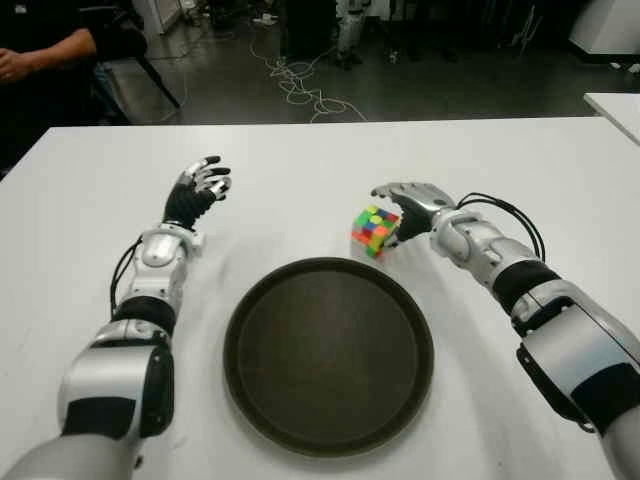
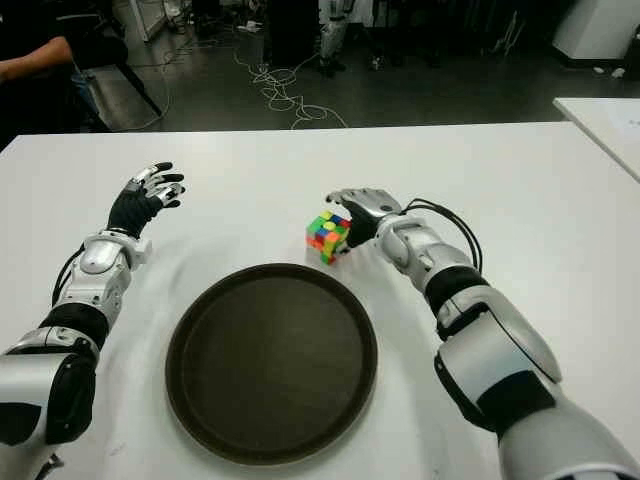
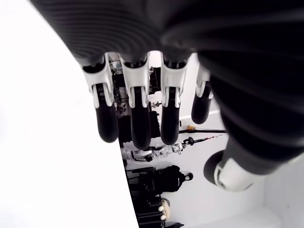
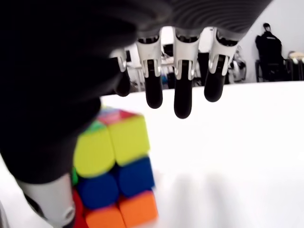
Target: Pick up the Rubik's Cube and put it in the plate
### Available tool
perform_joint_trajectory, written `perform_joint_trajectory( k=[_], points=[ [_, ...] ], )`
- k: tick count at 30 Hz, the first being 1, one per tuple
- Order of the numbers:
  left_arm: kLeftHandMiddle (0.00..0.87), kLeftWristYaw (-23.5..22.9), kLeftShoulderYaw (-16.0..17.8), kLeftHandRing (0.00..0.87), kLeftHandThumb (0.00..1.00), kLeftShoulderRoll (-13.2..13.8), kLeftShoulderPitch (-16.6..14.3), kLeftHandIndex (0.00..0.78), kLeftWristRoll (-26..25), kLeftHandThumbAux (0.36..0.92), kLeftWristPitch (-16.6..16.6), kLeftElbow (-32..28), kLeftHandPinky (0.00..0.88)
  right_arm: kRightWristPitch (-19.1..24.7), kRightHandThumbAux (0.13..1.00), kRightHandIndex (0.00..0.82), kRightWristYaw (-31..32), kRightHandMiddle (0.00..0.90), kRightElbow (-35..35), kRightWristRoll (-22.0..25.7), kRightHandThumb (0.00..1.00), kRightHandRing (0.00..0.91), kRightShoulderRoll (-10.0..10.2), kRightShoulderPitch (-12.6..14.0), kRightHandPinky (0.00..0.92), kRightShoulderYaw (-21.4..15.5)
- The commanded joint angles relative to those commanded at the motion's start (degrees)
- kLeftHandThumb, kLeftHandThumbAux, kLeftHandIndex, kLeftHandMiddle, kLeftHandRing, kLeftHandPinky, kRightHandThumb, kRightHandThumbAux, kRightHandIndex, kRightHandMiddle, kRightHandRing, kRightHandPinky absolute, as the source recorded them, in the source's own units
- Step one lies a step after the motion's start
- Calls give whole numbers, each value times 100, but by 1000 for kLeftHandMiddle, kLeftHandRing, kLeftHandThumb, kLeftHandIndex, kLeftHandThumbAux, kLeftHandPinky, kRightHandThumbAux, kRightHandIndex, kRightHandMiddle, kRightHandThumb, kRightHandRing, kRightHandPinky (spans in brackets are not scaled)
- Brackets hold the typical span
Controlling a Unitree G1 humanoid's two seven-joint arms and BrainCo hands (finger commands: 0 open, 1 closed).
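- Task status: not completed. The Rubik's cube [image 1: 375, 230] is seen on the white table [image 1: 520, 170], just beyond the far rim of the plate [image 1: 329, 355] and outside it; it appears tipped on an edge or corner rather than lying flat.
- The plate is found to hold nothing.
- The right robot hand [image 1: 408, 203] is placed directly beside the cube on its right side. In the right wrist view the fingers [image 4: 183, 97] are extended and spread past the cube, with the thumb close against it; no closed grasp is shown. Whether the thumb actually touches the cube cannot be told.
- The left robot hand [image 1: 197, 190] is seen well to the left of the plate, raised, fingers loosely spread, holding nothing.
- Remaining, as judged: the cube is to be grasped, lifted, carried the short way toward the robot over the rim, and released in the plate.
- Count: one cube, one plate, one table bearing them, two robot hands.
- A person's arm [image 1: 45, 50] is noted at the far left, away from the work.
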Motion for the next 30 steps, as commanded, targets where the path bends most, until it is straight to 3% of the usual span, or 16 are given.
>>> perform_joint_trajectory(
  k=[11, 23, 30],
  points=[
    [255, 3, -8, 249, 184, 4, -4, 171, 15, 659, 28, -2, 256, 20, 726, 161, -141, 224, -74, -5, 0, 258, 16, 50, 276, -10],
    [253, 52, -49, 245, 153, 23, 1, 176, 83, 664, -21, 8, 254, 56, 698, 87, -73, 100, 3, -27, 0, 104, 30, 43, 112, 26],
    [253, 60, -47, 247, 162, 17, 4, 174, 85, 662, -33, 1, 263, -7, 704, 60, -47, 69, 51, -20, 0, 76, 29, 37, 89, 43]
  ],
)
